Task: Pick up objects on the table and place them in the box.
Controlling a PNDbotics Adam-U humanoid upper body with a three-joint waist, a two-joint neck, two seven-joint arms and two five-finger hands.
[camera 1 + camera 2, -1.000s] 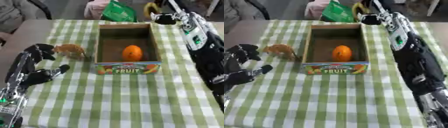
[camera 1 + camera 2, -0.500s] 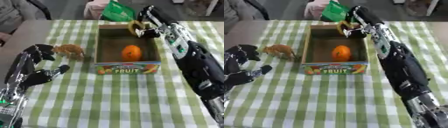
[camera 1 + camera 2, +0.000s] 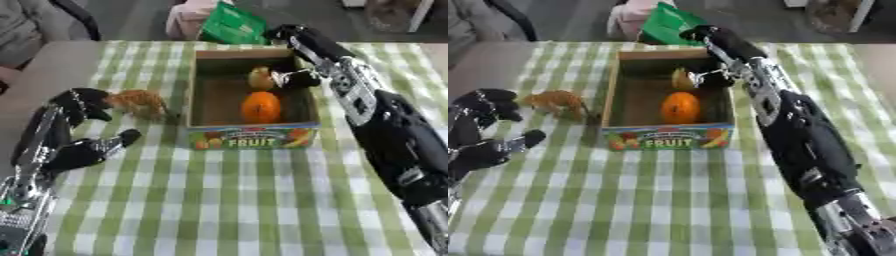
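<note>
The right hand [image 3: 296,77] reaches into the far end of the box [image 3: 249,136], its fingers opened away from a small yellowish fruit [image 3: 260,78] that sits low inside, just behind the orange [image 3: 261,107] already lying on the box floor. The fruit looks to be at or near the bottom, though the blur makes it hard to say whether it rests there or is still just above. The step in hand is the placing of this fruit: it is inside the walls, the fingers have let go, and what it calls for next is lifting the hand straight up, clear of the box's far wall and of the orange beside it. The left hand [image 3: 74,131] hovers above the checked cloth [image 3: 262,200] at the left, fingers relaxed and holding nothing. Just beyond its fingertips, beside the box's left wall, stands a small brown toy animal [image 3: 138,101], still outside the box and likely the next thing to take.
</note>
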